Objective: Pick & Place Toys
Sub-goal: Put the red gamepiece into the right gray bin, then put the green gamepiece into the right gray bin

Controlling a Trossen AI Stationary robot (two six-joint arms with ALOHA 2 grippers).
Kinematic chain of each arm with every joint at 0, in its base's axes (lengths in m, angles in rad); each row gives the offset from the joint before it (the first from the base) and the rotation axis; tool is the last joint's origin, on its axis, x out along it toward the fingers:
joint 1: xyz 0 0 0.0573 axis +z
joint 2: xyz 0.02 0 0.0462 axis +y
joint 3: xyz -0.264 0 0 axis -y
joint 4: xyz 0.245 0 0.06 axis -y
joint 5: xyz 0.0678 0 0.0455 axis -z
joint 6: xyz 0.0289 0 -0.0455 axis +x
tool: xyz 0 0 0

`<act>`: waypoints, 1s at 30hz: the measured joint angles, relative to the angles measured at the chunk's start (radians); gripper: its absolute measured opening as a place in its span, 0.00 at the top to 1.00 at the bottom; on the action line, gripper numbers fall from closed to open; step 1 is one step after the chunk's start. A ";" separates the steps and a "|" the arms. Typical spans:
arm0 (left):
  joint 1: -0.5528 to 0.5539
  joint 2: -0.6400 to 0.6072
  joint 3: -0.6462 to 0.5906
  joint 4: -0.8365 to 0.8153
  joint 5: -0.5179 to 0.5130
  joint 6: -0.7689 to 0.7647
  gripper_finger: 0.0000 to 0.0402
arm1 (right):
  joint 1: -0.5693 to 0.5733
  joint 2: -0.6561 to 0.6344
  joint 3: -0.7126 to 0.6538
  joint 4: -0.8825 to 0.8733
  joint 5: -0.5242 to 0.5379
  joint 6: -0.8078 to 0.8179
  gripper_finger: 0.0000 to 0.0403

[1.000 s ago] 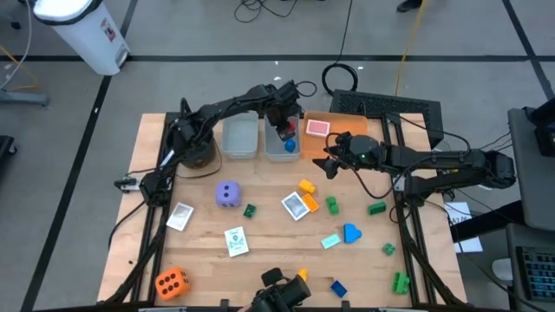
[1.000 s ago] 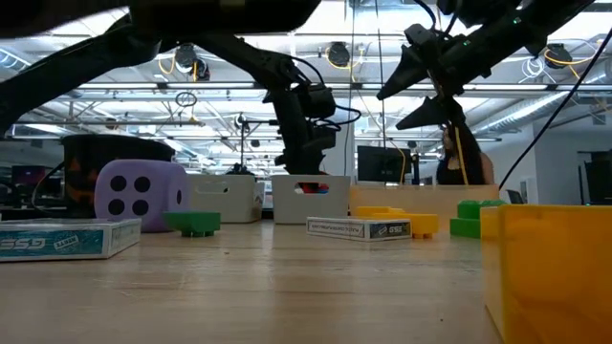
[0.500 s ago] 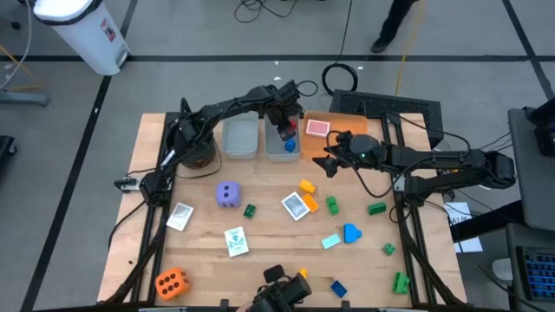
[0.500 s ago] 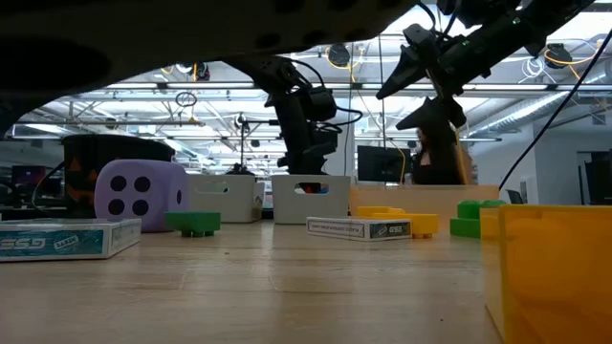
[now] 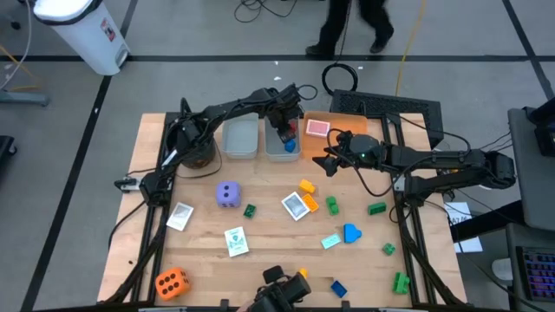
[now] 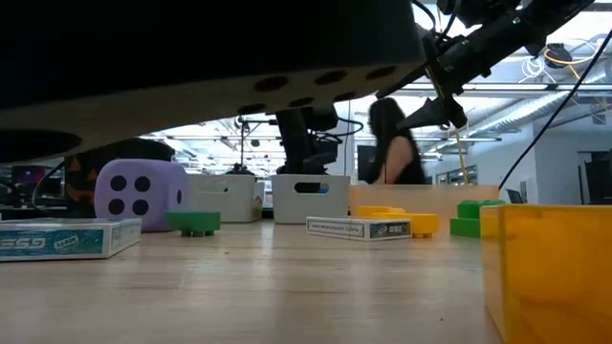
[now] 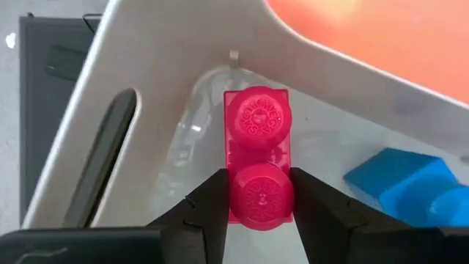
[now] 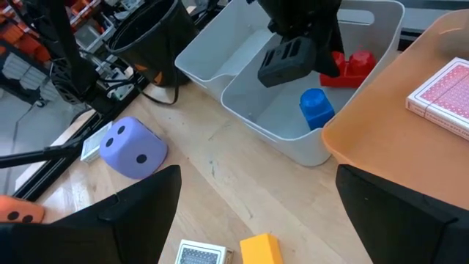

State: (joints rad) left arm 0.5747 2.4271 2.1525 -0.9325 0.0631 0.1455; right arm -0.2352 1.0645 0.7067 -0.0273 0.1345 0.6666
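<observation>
The left arm reaches across the far side of the worktop, its left gripper (image 7: 260,202) pointing down with jaws closed on a small red plastic brick (image 7: 258,158). The right arm stretches in from the right, the right gripper (image 5: 330,161) raised, its jaws spread wide and empty.
</observation>
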 joint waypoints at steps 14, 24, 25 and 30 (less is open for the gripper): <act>0.000 -0.001 0.000 0.003 -0.001 -0.010 0.56 | 0.000 0.000 0.000 0.000 0.000 0.003 0.11; 0.000 -0.008 0.000 -0.024 -0.005 -0.036 0.47 | 0.000 0.000 0.000 0.000 0.000 0.003 0.11; 0.000 -0.015 0.000 -0.036 -0.005 -0.036 0.46 | 0.000 0.000 0.000 0.000 0.000 0.003 0.11; 0.000 -0.057 0.001 -0.082 -0.007 -0.039 0.46 | 0.000 0.000 0.000 0.000 0.000 -0.007 0.11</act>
State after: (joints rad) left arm 0.5743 2.3700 2.1532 -1.0143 0.0561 0.1068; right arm -0.2348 1.0645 0.7067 -0.0269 0.1345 0.6594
